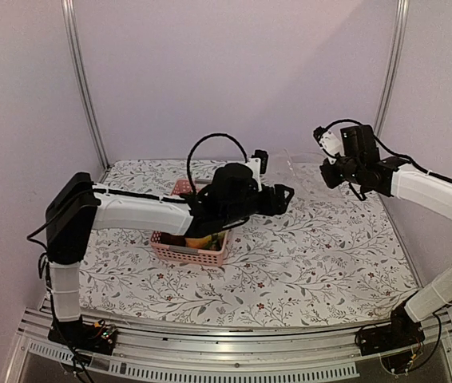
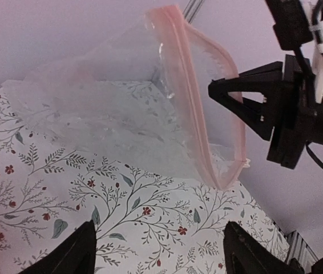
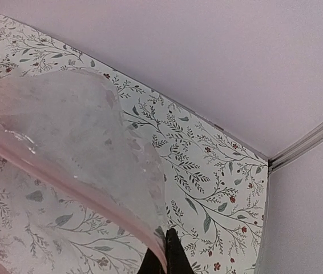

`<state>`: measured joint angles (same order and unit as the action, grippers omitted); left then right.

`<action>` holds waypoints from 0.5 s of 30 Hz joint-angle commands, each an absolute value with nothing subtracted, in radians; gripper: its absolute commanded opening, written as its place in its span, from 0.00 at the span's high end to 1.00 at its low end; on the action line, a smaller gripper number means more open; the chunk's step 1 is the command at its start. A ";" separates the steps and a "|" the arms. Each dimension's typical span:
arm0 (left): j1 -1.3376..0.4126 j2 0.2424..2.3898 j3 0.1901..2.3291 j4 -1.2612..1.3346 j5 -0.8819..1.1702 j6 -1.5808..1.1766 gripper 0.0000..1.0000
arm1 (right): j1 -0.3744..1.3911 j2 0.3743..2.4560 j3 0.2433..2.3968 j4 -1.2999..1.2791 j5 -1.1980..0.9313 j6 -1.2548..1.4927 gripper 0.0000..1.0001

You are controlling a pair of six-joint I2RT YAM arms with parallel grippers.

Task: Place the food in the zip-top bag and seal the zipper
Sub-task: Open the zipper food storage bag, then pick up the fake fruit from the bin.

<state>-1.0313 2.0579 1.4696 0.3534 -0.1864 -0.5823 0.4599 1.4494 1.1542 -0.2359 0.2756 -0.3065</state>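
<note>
Two sets of jaws, two different states. Right jaws clamped fully shut on the zipper (image 2: 185, 91), partway along one side of the pale pink strip, holding the zip-top bag (image 2: 110, 108) up by its mouth over the far right of the worktop (image 1: 314, 255). Not clear whether the bottom edge trails on the surface. Mouth slack and partly open. Left jaws spread wide with nothing between them, facing that mouth from close by without touching it. Food (image 1: 202, 239) down in the pink basket (image 1: 186, 254), mostly hidden under the left arm (image 1: 138, 214), with only a yellow and an orange piece to be made out. None visible in the bag.

By the look of it, thin, light, crinkly film, floppy and probably slippery, so liable to fold shut or slide out of a pinch on bare plastic. Best taken by the zipper strip, the one stiffer part, at the middle of the side opposite the right-hand grip, then drawn apart to spread the mouth. Toy pieces likely light and hard. Round ones apt to roll, so better gripped across the middle.
</note>
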 commanded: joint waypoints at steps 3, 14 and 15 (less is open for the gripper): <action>-1.031 1.771 1.222 0.356 -0.094 -0.346 0.20 | 0.351 1.439 1.186 -0.229 0.220 -0.289 1.00; -0.883 1.531 1.075 -0.137 -0.320 -0.396 0.21 | 0.251 1.340 1.221 -0.231 0.240 -0.334 1.00; -0.859 1.516 1.062 -0.158 -0.314 -0.407 0.21 | 0.251 1.337 1.213 -0.235 0.213 -0.324 1.00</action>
<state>-0.9535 1.5688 1.1198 0.0463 -0.2558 -0.3702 0.2481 1.3861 1.2057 -0.2352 0.2535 -0.3283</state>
